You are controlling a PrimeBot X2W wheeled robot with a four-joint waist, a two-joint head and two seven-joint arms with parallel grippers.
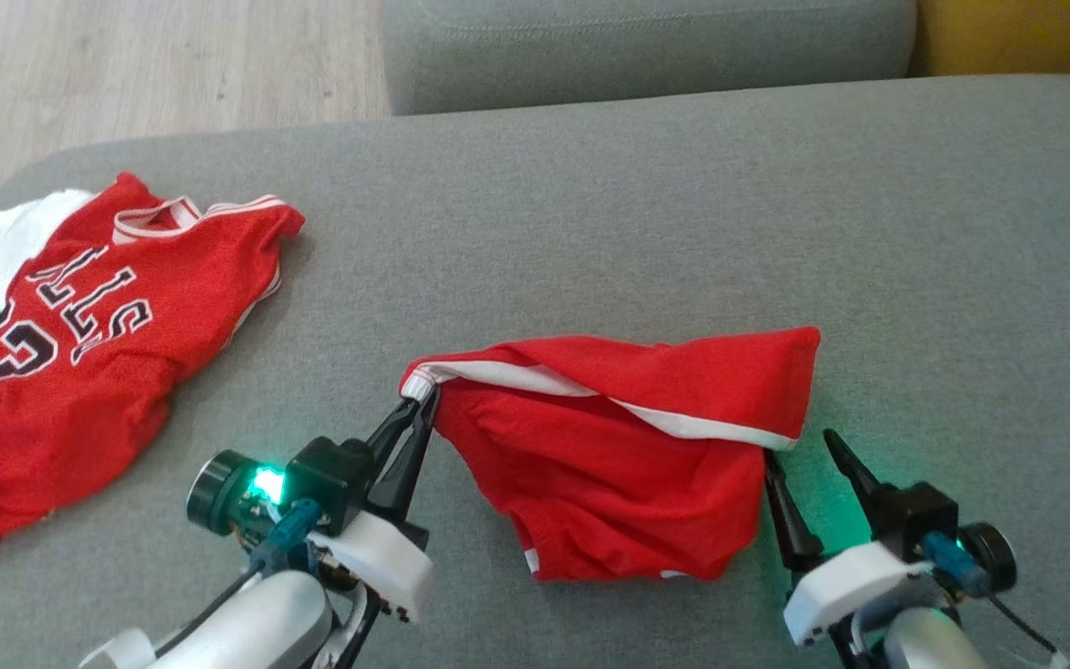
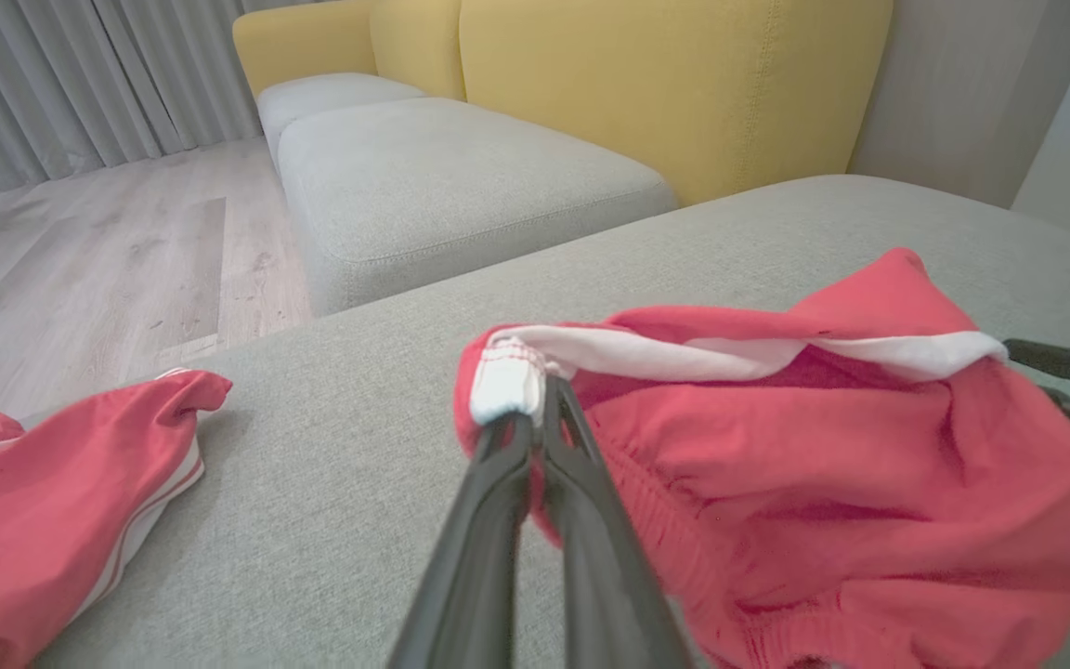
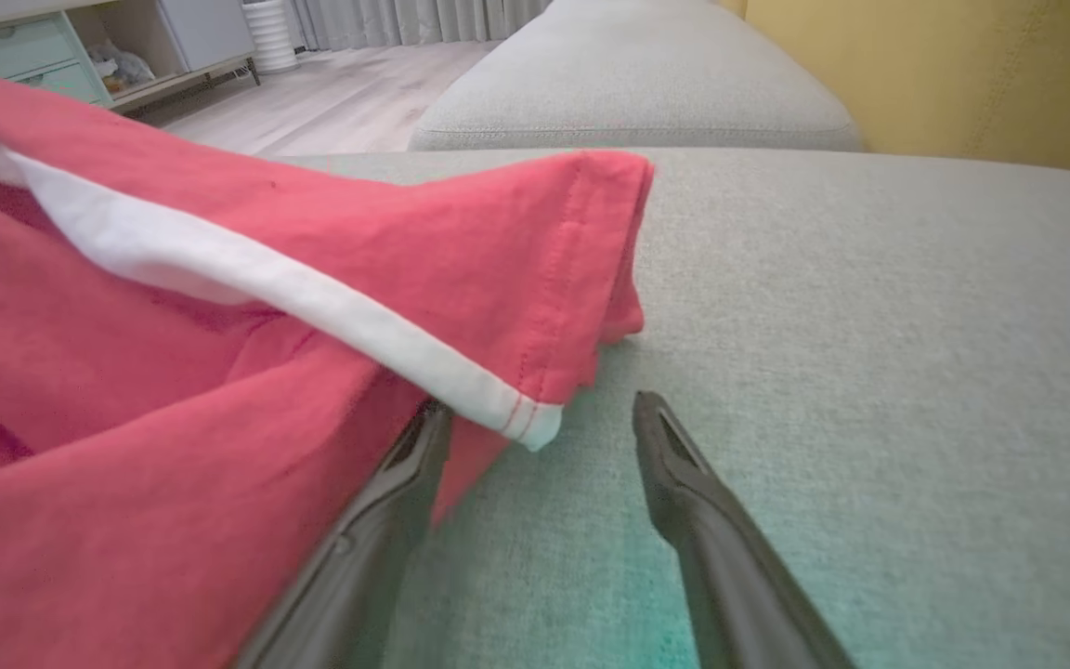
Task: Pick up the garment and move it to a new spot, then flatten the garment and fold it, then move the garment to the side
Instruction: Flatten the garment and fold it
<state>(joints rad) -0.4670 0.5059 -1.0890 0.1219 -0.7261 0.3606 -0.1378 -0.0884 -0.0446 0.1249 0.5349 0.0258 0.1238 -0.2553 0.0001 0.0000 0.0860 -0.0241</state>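
The garment (image 1: 609, 455) is a pair of red shorts with a white stripe, lying crumpled in the middle of the grey cushion (image 1: 684, 204). My left gripper (image 1: 419, 400) is shut on its left corner, pinching the white trim (image 2: 507, 386) and holding that corner slightly up. At the garment's right edge my right gripper (image 1: 797, 446) stands open. Its left finger (image 3: 405, 483) touches the cloth (image 3: 173, 372) just under the white stripe's end, while the other finger rests over bare cushion. In the left wrist view the red cloth (image 2: 776, 465) spreads out to the right of my fingers.
A red basketball jersey (image 1: 80, 353) with black and white lettering lies at the cushion's left end, on top of something white (image 1: 19, 242). A second grey seat cushion (image 1: 646, 46) and wooden floor (image 1: 126, 65) lie beyond. A yellow sofa back (image 2: 665, 84) rises behind.
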